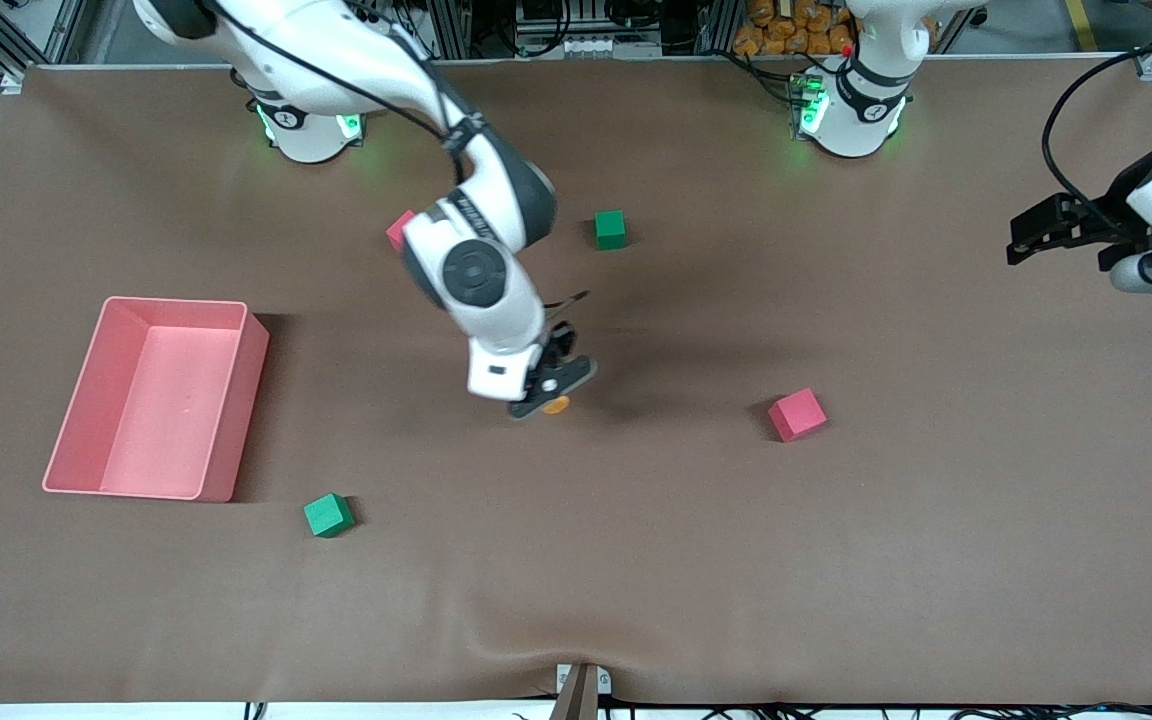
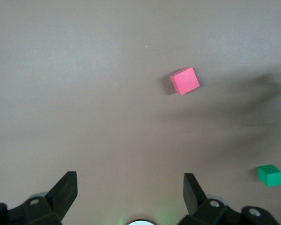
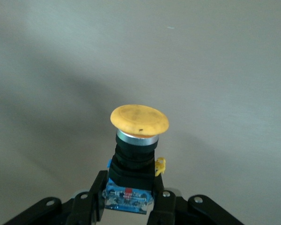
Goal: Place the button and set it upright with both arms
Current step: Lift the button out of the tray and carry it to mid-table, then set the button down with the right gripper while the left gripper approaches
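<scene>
Button: the button (image 3: 139, 123) sits between the fingers of the right gripper, orange cap pointing away from the wrist, a silver ring under the cap, and its black body with a blue-and-red base clamped at the fingertips. In the front view only the orange cap (image 1: 556, 405) peeks out under the gripper, low over the middle of the bench; whether it touches the surface cannot be told.
Right gripper: the right gripper (image 1: 548, 392) is clenched on the button's body, one finger (image 3: 96, 199) on each side of the base, the arm reaching from its base out over the bench centre.
Left gripper: the left gripper (image 2: 130, 187) is released, its two fingers (image 2: 65, 187) spread wide with nothing between them; in the front view it (image 1: 1026, 240) hangs over the left arm's end of the bench, where that arm waits.
Bench: brown bench (image 1: 836, 560).
Red cubes: one red cube (image 1: 797, 414) lies toward the left arm's end from the button; a second (image 1: 398, 228) is partly hidden by the right arm.
Green cubes: one green cube (image 1: 610, 229) lies farther from the front camera than the button; another (image 1: 328, 515) lies nearer, beside the bin.
Bin: a pink bin (image 1: 236, 400) stands toward the right arm's end.
</scene>
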